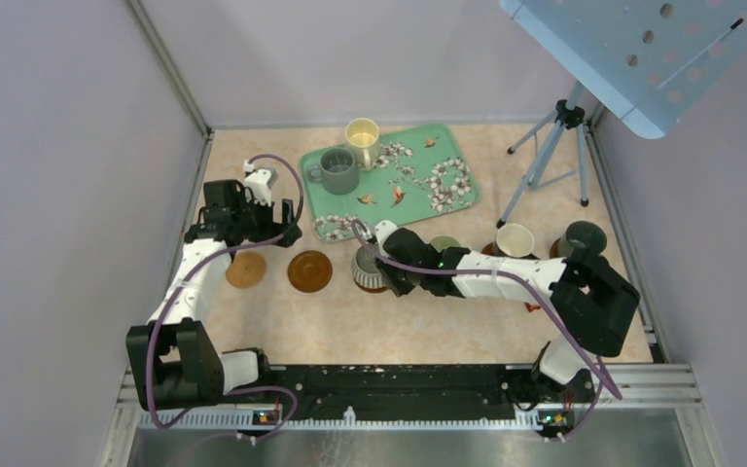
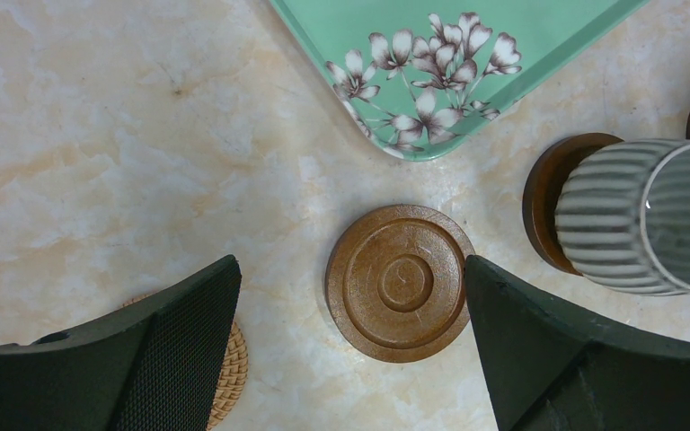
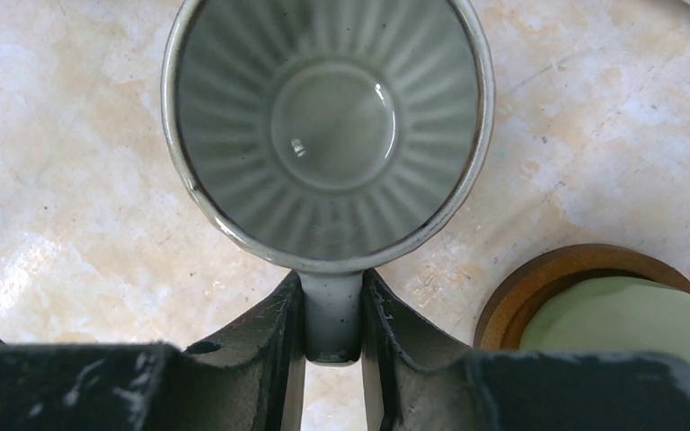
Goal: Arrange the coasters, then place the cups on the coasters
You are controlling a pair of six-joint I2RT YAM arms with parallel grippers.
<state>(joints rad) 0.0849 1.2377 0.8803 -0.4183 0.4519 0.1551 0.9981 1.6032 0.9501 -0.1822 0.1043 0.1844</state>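
Observation:
The ribbed silvery-grey cup (image 3: 328, 117) (image 1: 368, 263) stands on a dark brown coaster (image 2: 544, 211). My right gripper (image 3: 332, 310) (image 1: 389, 270) is shut on its handle, one finger on each side. A bare brown coaster (image 2: 402, 283) (image 1: 309, 270) lies to its left, and a tan woven coaster (image 1: 246, 269) (image 2: 229, 368) further left. My left gripper (image 2: 350, 265) (image 1: 287, 232) hangs open above these two, holding nothing. The pale green cup (image 3: 629, 323) sits on a coaster (image 3: 548, 274) right of the ribbed one. The black cup with white inside (image 1: 515, 239) and the dark grey-green cup (image 1: 584, 236) stand further right.
The green floral tray (image 1: 428, 185) (image 2: 467, 54) at the back holds the cream-yellow cup (image 1: 361, 136) and the grey cup (image 1: 338, 170). A tripod (image 1: 545, 165) stands at the back right. Walls close in the left and right sides.

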